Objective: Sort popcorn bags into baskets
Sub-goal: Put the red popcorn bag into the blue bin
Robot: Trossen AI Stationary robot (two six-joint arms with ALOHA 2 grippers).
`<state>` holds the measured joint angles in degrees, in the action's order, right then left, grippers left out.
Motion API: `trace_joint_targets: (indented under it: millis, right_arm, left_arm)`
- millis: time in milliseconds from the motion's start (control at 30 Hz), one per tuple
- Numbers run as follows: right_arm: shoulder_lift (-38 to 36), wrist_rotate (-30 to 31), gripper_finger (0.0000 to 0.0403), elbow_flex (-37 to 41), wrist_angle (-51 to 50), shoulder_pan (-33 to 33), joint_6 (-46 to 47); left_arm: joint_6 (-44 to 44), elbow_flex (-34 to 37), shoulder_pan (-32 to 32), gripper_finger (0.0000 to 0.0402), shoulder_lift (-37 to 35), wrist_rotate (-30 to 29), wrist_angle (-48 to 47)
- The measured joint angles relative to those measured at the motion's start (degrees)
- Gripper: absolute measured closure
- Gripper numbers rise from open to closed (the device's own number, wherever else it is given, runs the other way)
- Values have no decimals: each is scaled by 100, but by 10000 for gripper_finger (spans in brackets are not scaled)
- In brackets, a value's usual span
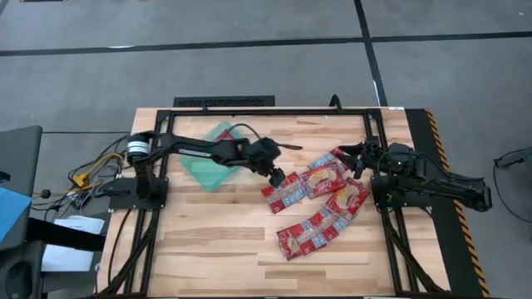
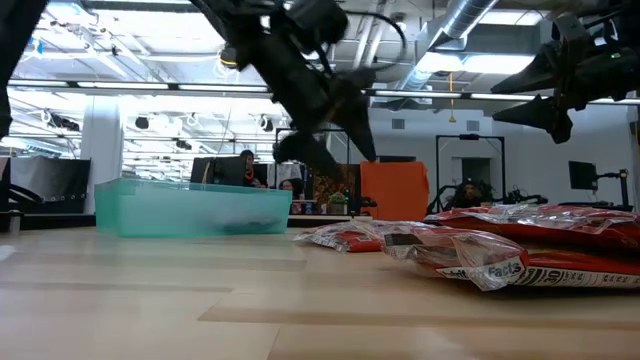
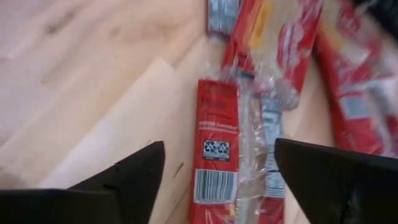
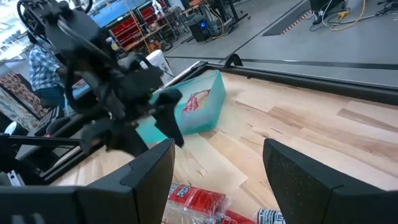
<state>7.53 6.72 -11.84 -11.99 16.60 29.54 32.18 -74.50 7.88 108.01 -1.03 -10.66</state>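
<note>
Several red popcorn bags lie flat and partly overlapping on the wooden table right of centre; in the low view the bags sit at the right. The teal tray rests at the far left-centre, and the right wrist view shows one red packet inside it. My left gripper hovers open above the leftmost packet, fingers either side of it and raised off the table. My right gripper hangs open and high near the far right of the pile.
A black frame rail borders the table's far side and both arm bases. A yellow-black striped strip marks the right edge. Bare wood spreads across the near left. People sit beyond the table.
</note>
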Motion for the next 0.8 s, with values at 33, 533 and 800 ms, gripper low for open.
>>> trace_joint_targets:
  millis: [33,533,800]
  right_arm:
    - [0,0,132,0,-7,-2,0]
    - [0,-15,132,0,-138,-7,0]
    - [-2,-20,132,0,-184,0,0]
  left_arm:
    - [-63,-104,0,90,137,82,-29]
    - [-477,-387,-152,71,1137,922,-83]
    - [-493,-400,-281,159,1440,792,-437]
